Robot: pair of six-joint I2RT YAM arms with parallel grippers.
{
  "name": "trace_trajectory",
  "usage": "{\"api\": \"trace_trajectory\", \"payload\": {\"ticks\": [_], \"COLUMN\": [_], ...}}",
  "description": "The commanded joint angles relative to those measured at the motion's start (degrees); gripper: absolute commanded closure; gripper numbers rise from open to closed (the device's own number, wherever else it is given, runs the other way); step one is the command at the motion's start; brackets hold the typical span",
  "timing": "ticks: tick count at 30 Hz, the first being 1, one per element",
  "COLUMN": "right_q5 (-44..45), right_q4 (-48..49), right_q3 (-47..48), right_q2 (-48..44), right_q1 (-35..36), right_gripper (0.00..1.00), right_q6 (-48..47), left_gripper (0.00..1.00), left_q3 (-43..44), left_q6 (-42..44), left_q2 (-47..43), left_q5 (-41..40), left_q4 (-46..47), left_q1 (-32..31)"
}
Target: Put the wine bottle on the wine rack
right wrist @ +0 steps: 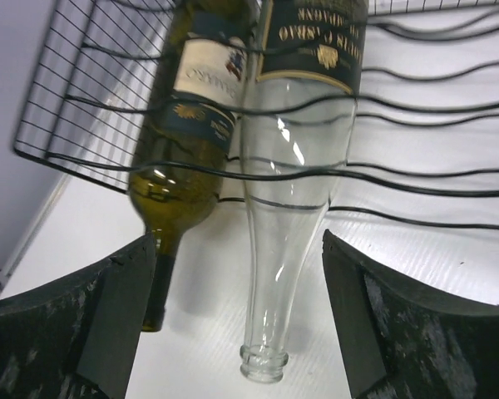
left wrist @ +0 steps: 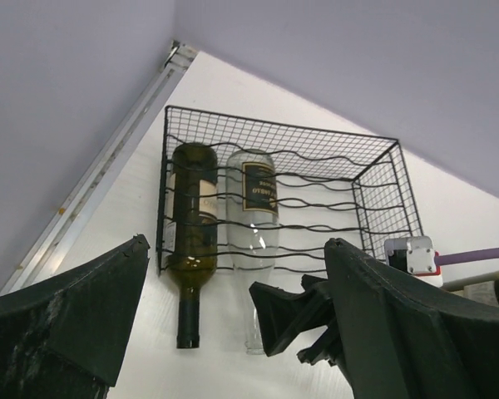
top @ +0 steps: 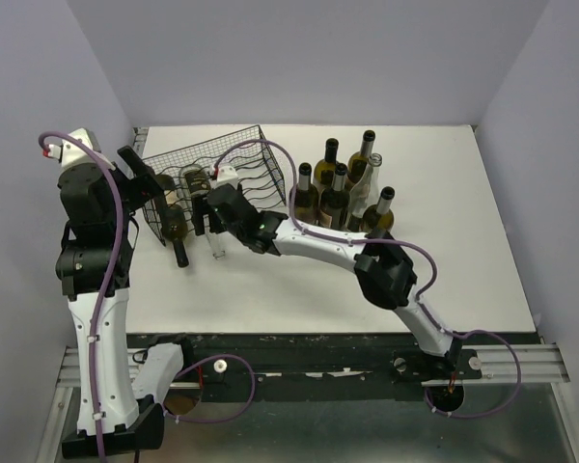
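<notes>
The black wire wine rack [top: 234, 162] stands at the back left of the table. Two bottles lie in its left cradles with necks sticking out toward me: a green wine bottle [top: 177, 228] and beside it a clear wine bottle [top: 216, 243]. My right gripper [top: 208, 216] is open, with its fingers either side of the clear bottle's neck [right wrist: 276, 283] and not touching it. The green bottle [right wrist: 183, 158] lies left of it. My left gripper [top: 151, 186] is open and empty at the rack's left end. In the left wrist view it looks down on the rack [left wrist: 316, 179] and both bottles.
Several upright wine bottles [top: 340, 191] stand in a cluster right of the rack, close behind my right forearm. The rack's two right cradles [left wrist: 324, 224] hold nothing. The side wall runs close along the rack's left.
</notes>
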Motion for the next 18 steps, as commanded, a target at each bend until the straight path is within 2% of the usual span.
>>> {"api": "trace_trajectory", "payload": {"ticks": [1,5,11,15,18], "right_q5": [-0.8,0.6,5.8,11.8,18.2], "right_q4": [-3.4,-9.5,-22.9,-30.1,-30.8], "right_q3": [-0.2,1.2,7.5,10.9,8.9], "right_q2": [-8.4,-15.9,-24.8,-28.3,-31.1], "right_q1": [0.0,-0.1,-1.6,-3.9,-4.7], "right_gripper": [0.11,0.11,0.07,0.05,0.03], "right_q6": [-5.7,-9.2,-12.5,-14.3,-17.0], "left_gripper": [0.03,0.01,0.01,0.01,0.01], "left_q3": [4.1,4.1,2.7,1.6,0.2], "left_q6": [0.9,2.0,4.0,6.8,7.3], "left_q2": [-1.6,-3.3,-5.7,-5.8,-5.9], "left_q5": [6.9,11.7,23.4,30.6,32.5], "left_q4": [-1.4,-0.4,2.3,2.1,1.9], "left_q1": [0.3,0.2,0.3,0.3,0.2]}}
